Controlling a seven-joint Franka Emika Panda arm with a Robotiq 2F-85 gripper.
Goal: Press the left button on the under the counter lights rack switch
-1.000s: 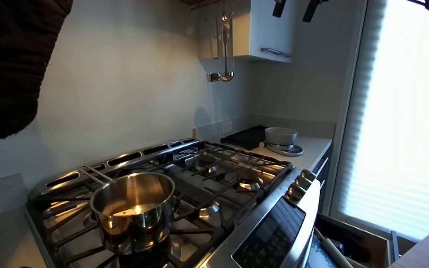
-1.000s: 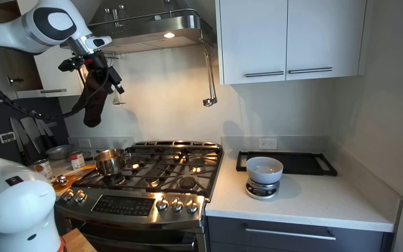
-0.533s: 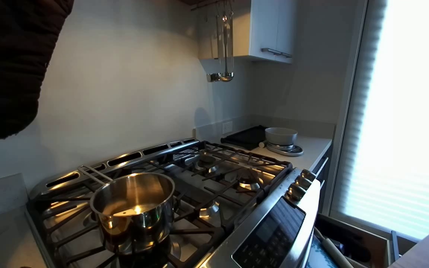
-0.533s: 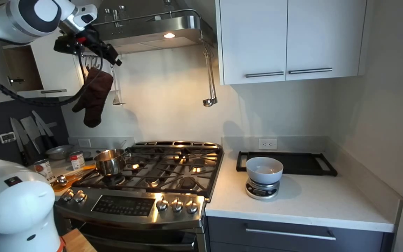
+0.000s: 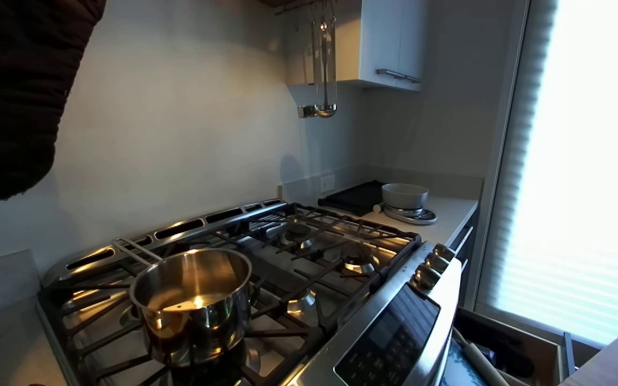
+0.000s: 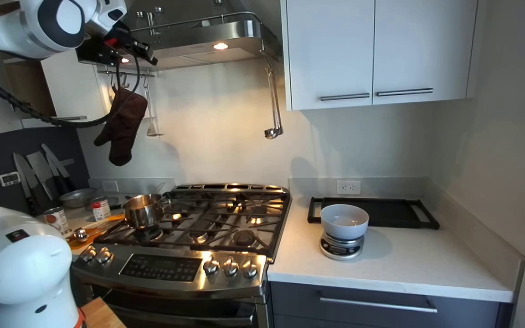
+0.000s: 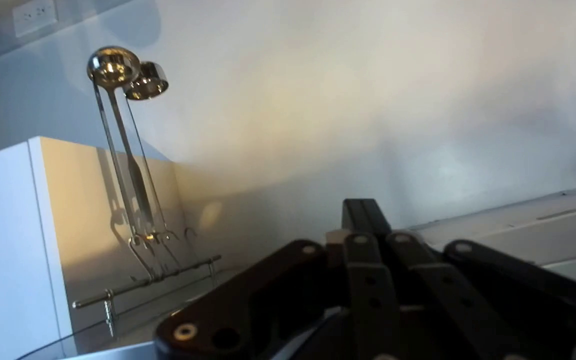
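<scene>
The under the counter lights rack switch and its left button do not show in any view. In an exterior view my gripper (image 6: pixel 152 59) is raised at the left end of the steel range hood (image 6: pixel 244 31), pointing right and slightly down. Seen from the wrist, the gripper (image 7: pixel 363 207) has its two dark fingertips pressed together, with nothing between them. Beyond them are the pale wall (image 7: pixel 318 100) and a light ledge (image 7: pixel 528 230) low on the right. Whether the fingers touch the hood cannot be told.
A dark oven mitt (image 6: pixel 123 127) hangs below the gripper from a rail (image 6: pixel 130 73). Ladles (image 7: pixel 113 67) hang by a white cabinet (image 7: pixel 8 240). The stove carries a steel pot (image 5: pixel 191 305). A bowl (image 6: pixel 344 221) sits on a scale farther right.
My gripper has lifted from in front of the mitt up to hood height, and its fingers have gone from apart to together. It has left the top of an exterior view. The mitt hangs where it was.
</scene>
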